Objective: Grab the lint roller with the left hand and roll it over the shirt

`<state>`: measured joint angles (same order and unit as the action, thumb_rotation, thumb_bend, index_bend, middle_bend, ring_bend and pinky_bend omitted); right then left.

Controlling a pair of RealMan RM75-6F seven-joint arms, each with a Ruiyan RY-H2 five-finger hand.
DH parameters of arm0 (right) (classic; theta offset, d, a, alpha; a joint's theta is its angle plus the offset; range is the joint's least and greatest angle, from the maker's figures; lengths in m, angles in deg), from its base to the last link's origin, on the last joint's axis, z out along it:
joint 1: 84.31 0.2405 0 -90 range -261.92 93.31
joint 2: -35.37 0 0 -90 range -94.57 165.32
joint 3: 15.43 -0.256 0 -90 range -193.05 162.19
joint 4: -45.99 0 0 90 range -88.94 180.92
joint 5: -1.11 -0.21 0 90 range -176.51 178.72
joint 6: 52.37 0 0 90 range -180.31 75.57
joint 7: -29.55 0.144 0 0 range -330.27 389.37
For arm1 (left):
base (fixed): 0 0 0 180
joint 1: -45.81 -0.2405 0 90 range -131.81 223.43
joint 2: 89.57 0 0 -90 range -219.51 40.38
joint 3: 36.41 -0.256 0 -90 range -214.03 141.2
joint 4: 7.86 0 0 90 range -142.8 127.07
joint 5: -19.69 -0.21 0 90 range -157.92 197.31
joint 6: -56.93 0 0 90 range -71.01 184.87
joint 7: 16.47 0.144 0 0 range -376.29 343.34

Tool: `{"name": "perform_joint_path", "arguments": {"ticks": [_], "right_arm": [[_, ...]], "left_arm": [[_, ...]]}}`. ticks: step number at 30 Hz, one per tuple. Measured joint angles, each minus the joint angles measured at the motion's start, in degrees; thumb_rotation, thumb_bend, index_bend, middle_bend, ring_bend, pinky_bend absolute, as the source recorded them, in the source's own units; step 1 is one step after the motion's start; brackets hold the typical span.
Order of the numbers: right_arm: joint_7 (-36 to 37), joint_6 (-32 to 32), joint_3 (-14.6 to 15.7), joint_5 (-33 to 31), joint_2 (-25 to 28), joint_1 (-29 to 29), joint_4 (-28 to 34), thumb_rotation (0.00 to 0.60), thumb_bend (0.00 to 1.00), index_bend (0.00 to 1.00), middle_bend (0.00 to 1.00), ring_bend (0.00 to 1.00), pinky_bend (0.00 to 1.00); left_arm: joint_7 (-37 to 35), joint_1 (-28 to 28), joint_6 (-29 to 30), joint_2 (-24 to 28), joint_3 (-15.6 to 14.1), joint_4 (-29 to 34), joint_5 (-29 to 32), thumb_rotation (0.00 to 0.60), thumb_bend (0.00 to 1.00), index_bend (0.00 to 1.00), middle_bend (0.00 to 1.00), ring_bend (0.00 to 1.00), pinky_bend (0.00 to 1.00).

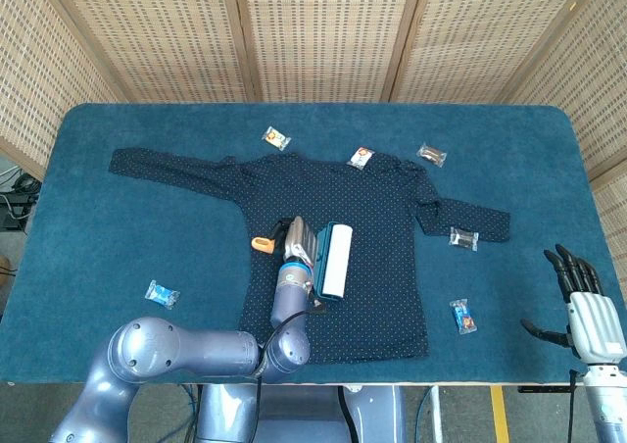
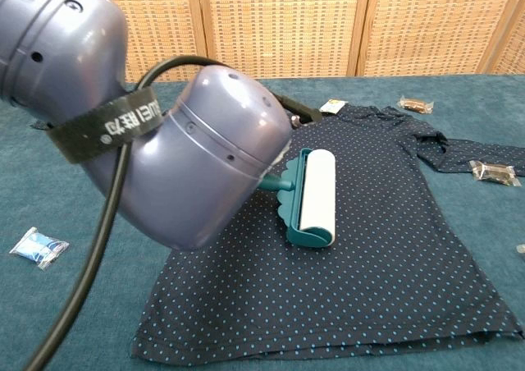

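Note:
A dark blue dotted shirt (image 1: 362, 218) (image 2: 385, 223) lies flat on the blue table. The lint roller (image 1: 333, 259) (image 2: 316, 197), white roll in a teal frame with an orange handle end (image 1: 260, 244), rests on the shirt's middle. My left hand (image 1: 297, 247) grips its handle just left of the roll. In the chest view the left arm's bulk hides that hand and the handle. My right hand (image 1: 586, 311) hangs at the table's front right corner, fingers apart, holding nothing.
Small wrapped packets lie around: one by the left front (image 1: 161, 293) (image 2: 38, 247), two near the collar (image 1: 276, 137) (image 1: 361, 156), one at the back right (image 1: 431, 154), one on the right sleeve (image 1: 463, 237), one near the hem (image 1: 464, 316). Wicker screens stand behind the table.

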<state>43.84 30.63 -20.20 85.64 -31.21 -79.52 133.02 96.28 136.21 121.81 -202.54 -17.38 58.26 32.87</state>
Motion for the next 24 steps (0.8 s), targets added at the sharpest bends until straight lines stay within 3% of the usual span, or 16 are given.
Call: {"name": "perform_joint_path", "arguments": {"ticks": [9,17,24], "right_arm": [[-0.93,0.31,0.07,0.21,-0.13,-0.06,0.09,0.600,0.14,0.01,0.00,0.00,0.00],[-2.35,1.27,0.15,0.78,-0.19,-0.28,0.73,0.600,0.14,0.01,0.00,0.00,0.00],[-4.29,1.75,0.36,1.28,-0.42,-0.37,1.27,0.600,0.14,0.01,0.00,0.00,0.00]], "left_arm": [[-0.32,-3.12,0.64,2.19,-1.14,1.64,-0.52,0.600,0.88,0.87,0.86,0.76,0.69],[-4.18,-9.57,1.17,9.72,-4.67,9.56,-2.96,0.600,0.88,0.87,0.86,0.76,0.69],[-12.70,-15.62,-0.14,18.58,-7.50,18.04,-8.10,0.600,0.88,0.87,0.86,0.76,0.69]]}}
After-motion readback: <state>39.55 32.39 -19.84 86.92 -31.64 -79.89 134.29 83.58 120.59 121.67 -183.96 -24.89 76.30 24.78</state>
